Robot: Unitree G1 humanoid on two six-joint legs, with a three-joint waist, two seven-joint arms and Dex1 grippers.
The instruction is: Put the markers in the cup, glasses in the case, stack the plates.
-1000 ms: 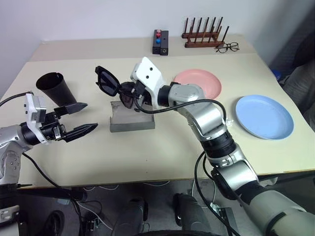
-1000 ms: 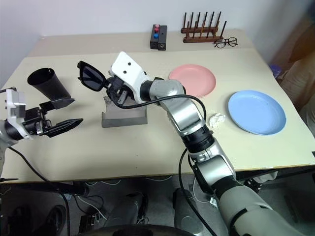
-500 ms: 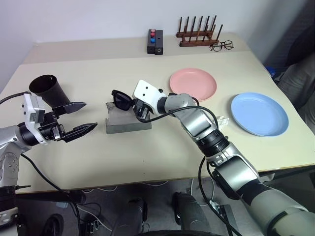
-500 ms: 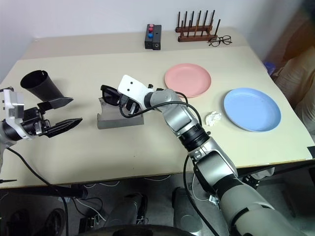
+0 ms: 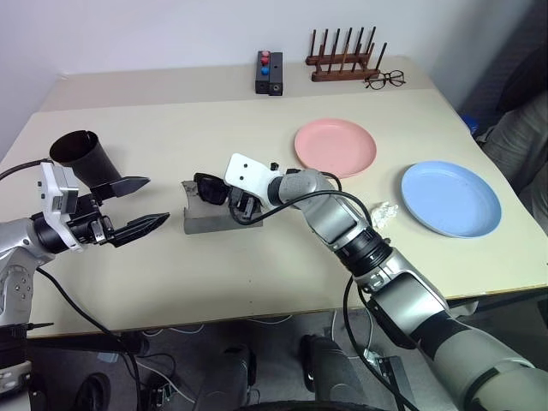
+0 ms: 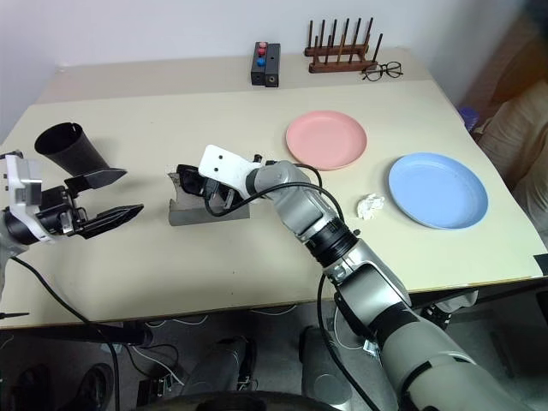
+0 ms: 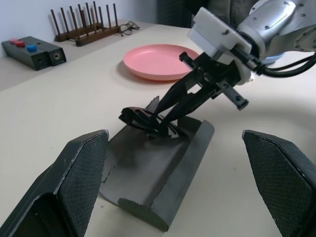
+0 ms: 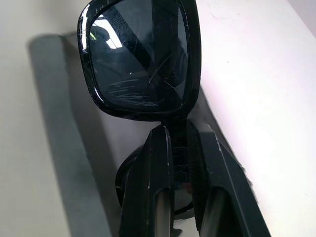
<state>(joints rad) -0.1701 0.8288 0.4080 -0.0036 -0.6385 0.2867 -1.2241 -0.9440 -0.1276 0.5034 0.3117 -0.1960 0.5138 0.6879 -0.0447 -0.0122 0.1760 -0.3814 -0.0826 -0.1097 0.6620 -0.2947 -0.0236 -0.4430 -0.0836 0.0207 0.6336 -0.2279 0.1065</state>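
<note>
The right gripper (image 5: 229,199) has come down since a second ago — then it held the glasses (image 5: 208,188) raised above the case (image 5: 205,219), now they sit low in the open case, its jaws clamped on the frame. The left gripper (image 5: 144,204) hangs just left of the case, jaws spread wide, holding nothing. The cup (image 5: 84,157) stands further left of the case. To the case's right lie the pink plate (image 5: 336,146), a crumpled paper (image 5: 383,214) and the blue plate (image 5: 452,198) — apart, unstacked. Behind the case, far across the surface (image 5: 257,274), stand a black box (image 5: 270,73), a wooden rack (image 5: 344,60) and clear spectacles (image 5: 382,80).
</note>
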